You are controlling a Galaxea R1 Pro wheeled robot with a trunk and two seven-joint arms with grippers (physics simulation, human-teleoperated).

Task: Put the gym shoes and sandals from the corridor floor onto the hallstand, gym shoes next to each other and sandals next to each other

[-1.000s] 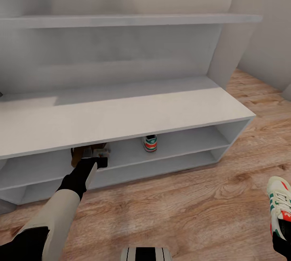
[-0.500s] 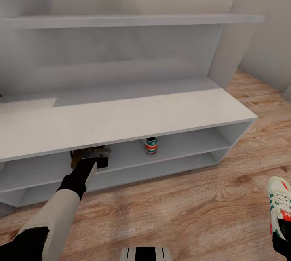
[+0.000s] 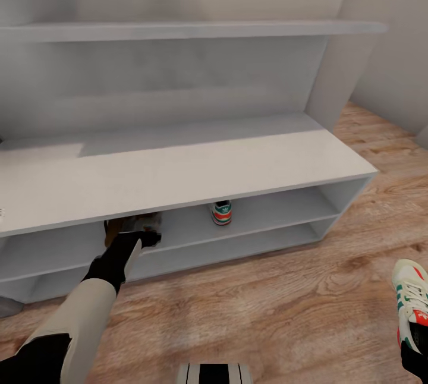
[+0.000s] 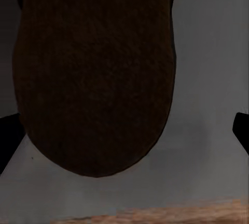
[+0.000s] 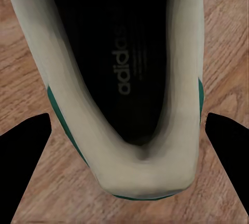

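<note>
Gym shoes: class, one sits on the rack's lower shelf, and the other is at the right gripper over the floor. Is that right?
Nearly. In the head view the gym shoe on the rack sits on the upper open shelf, not the lower. The other gym shoe is at the right gripper, over the floor.

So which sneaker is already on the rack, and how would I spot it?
Find the wide pale hallstand and look under its bench top at the upper open shelf. The gym shoe stands near the middle, heel outward, white with a red-orange patch and green trim. The brown sandal to its left sits at the left tool.
</note>
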